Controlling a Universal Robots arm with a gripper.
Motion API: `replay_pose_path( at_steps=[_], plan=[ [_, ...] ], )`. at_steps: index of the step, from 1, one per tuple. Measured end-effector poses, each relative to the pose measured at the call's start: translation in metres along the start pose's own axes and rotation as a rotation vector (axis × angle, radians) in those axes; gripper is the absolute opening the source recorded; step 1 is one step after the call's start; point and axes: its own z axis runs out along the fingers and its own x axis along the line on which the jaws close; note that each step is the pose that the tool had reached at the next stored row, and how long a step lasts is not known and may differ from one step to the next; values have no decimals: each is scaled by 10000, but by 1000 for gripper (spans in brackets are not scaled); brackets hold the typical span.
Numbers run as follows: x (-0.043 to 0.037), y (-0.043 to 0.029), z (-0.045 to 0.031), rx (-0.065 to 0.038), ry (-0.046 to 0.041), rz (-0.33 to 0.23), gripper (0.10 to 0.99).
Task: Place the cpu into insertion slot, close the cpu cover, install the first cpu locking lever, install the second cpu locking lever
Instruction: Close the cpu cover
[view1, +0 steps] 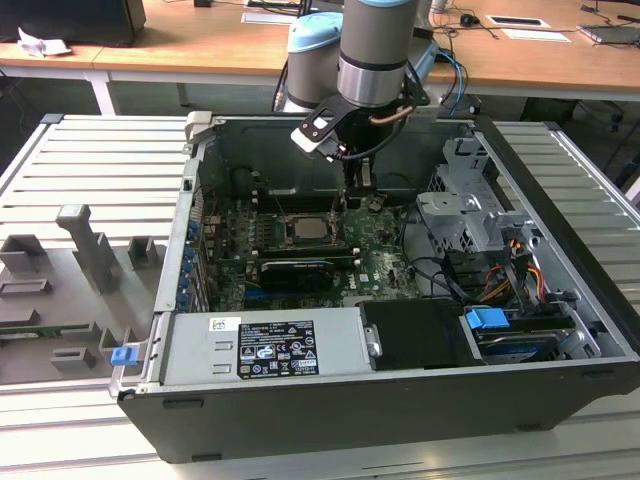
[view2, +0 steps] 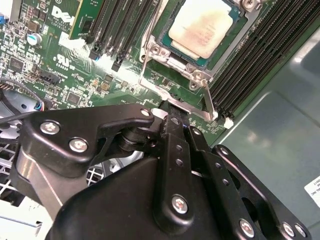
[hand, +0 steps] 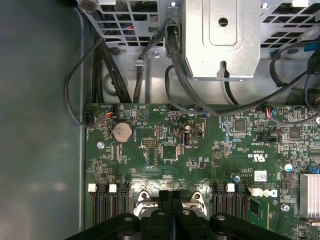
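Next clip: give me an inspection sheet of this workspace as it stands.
Surface: slatted metal table, open PC case on it.
Job's things: cpu seated; cover raised open beside it.
Clutter: grey fixtures on the table, exterior view's left.
Gripper: gripper shut, tip at the cover's edge.
Cables: black cables beside the drive cage.
Surroundings: wooden desks behind.

Cpu (view2: 202, 25): matt silver-beige metal face, faintly stained. Cpu cover (view2: 192, 75): bare silvery metal with bright glints. Claw (view2: 172, 107): black, satin-smooth, with shiny steel screw heads. Motherboard (hand: 200, 150): green, glossy lacquer. Drive cage (hand: 220, 35): dull bare sheet metal, punched. Cables (hand: 100, 60): black matt plastic sheath. Worktop (view1: 90, 160): ribbed pale grey metal, matt.
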Motion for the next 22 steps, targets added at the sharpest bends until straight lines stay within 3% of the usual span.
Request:
replay_pose_path(
  at_steps=[11, 15, 20, 22],
  plan=[
    [1, -107, -1, 0, 0, 0, 106],
    [1, -215, -2, 0, -1, 1, 106],
    [1, -238, 31, 16, 2, 0, 106],
    [0, -260, 46, 18, 41, -25, 106]
  ],
)
